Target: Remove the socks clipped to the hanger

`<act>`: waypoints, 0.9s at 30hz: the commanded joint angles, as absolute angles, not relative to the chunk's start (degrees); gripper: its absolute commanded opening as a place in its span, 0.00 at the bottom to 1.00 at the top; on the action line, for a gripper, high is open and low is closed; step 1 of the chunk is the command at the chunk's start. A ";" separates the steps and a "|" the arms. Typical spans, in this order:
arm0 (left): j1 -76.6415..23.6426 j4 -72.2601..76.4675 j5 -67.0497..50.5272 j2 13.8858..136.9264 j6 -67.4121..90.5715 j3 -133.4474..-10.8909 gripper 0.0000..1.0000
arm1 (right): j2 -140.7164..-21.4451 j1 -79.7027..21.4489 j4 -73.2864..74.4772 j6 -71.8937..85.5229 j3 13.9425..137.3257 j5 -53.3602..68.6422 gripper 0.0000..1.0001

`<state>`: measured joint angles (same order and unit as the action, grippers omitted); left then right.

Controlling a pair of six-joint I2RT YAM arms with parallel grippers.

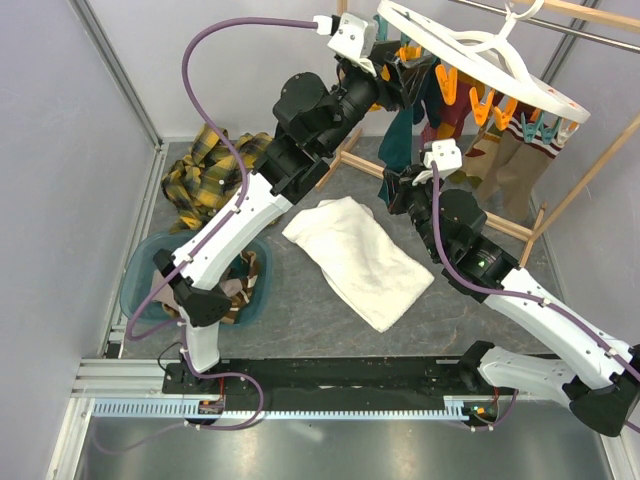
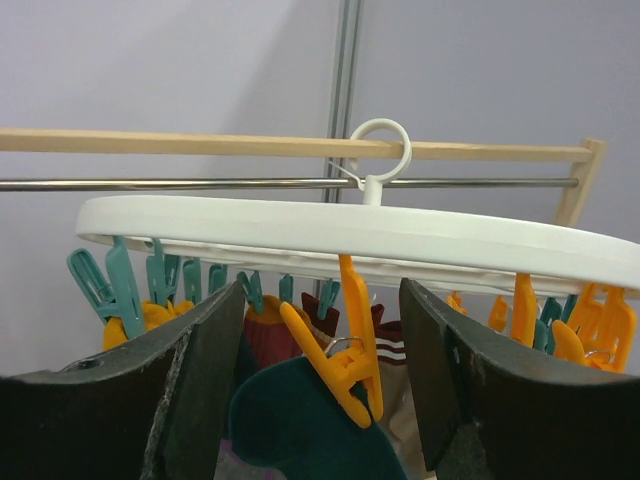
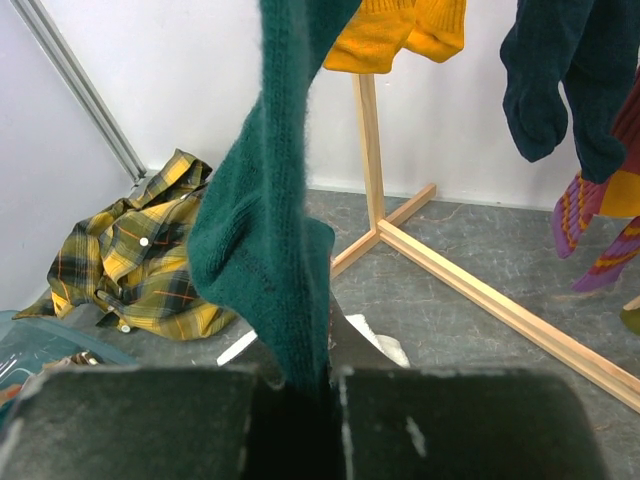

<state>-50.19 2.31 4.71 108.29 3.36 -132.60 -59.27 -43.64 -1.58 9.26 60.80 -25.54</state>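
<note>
The white oval hanger (image 2: 350,232) hangs from a wooden bar (image 2: 200,184), with socks (image 3: 545,90) clipped beneath. The left gripper (image 2: 320,320) is spread around an orange clip (image 2: 345,365). The right gripper (image 3: 325,385) pinches a fuzzy dark teal sock (image 3: 270,200).

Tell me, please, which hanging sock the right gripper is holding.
The dark teal sock, pinched in the right gripper; the mustard sock and navy sock hang free.

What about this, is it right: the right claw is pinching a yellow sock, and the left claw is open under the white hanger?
Wrong colour: the right claw is pinching a dark teal sock, as the right wrist view shows. The left claw is indeed open under the white hanger.
</note>
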 commanded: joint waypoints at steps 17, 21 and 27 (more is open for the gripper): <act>-50.71 0.35 5.19 106.71 2.99 -134.22 0.02 | -58.62 -43.42 -1.93 9.75 61.35 -25.32 0.00; -50.71 1.57 4.04 102.59 3.25 -127.21 0.51 | -57.75 -43.51 -1.06 9.58 60.30 -24.35 0.02; -50.71 2.99 7.01 92.05 0.18 -111.82 0.72 | -55.90 -43.42 3.24 9.41 58.89 -20.41 0.05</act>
<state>-50.59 0.80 5.30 100.51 2.31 -118.28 -58.06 -43.64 0.56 9.37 59.99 -24.23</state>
